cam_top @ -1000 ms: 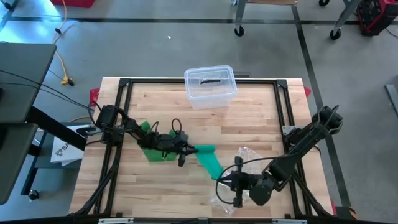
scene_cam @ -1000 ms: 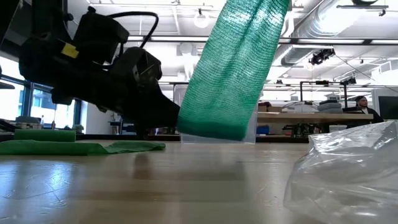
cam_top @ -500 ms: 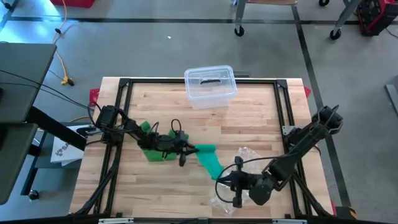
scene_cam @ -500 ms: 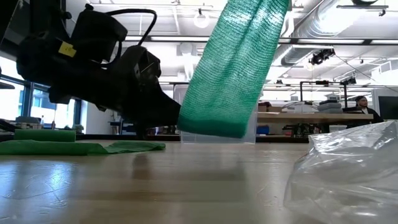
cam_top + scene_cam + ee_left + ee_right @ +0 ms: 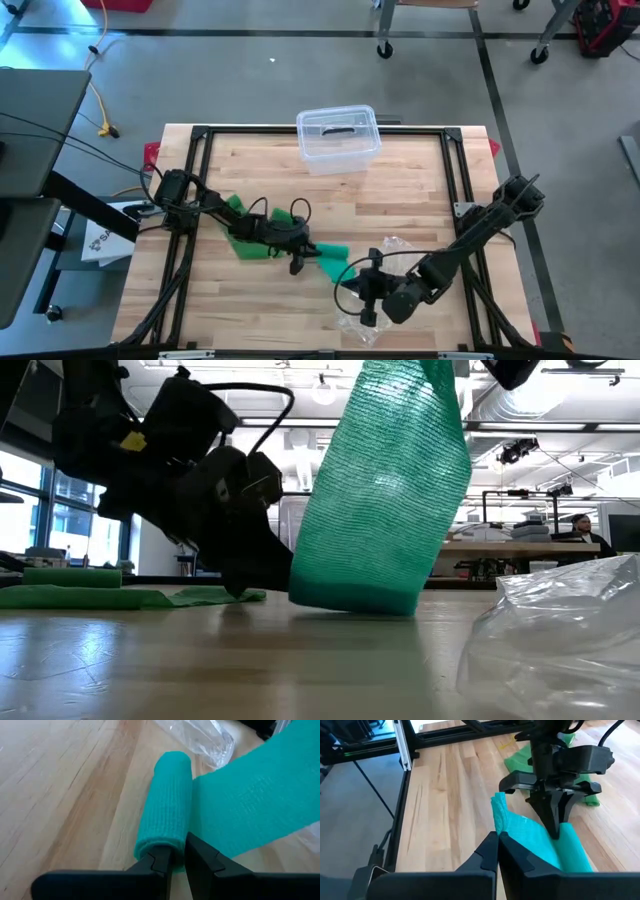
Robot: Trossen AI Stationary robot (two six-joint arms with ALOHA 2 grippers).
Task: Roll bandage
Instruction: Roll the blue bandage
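A teal bandage lies partly wound: its roll point(image 5: 166, 815) is level at table height, and a loose strip point(image 5: 395, 480) rises from it to my right gripper. My left gripper point(image 5: 300, 254) is shut on the roll's end at the table's middle. My right gripper point(image 5: 352, 283), just to the right and nearer the front edge, is shut on the strip's free end. In the low view the strip's lower end point(image 5: 350, 598) is down at the wooden table point(image 5: 400, 190). My left gripper pinches the roll's near end point(image 5: 156, 847) between its two fingers, which lie along the roll's axis and come from the table's left, slanting down. The roll lies level by the table top, the strip leaving its side. My right gripper pinches the strip's free end point(image 5: 499, 822) between its two shut fingers, which come from the table's right. The end stands crumpled above the fingertips. The strip runs down from there to the roll point(image 5: 572, 851), fairly flat.
More green bandage point(image 5: 238, 228) lies bunched at the left under the left arm. A clear lidded box point(image 5: 338, 135) stands at the far edge. A crumpled clear plastic bag point(image 5: 398, 250) lies by the right arm. Black frame rails point(image 5: 462, 180) border the table.
My right gripper has gone toward the table's left, closer to my left gripper, so the strip between them spans less. In the low view the strip's lower end has come down from just above the table to its top. My left gripper has turned a little with the roll.
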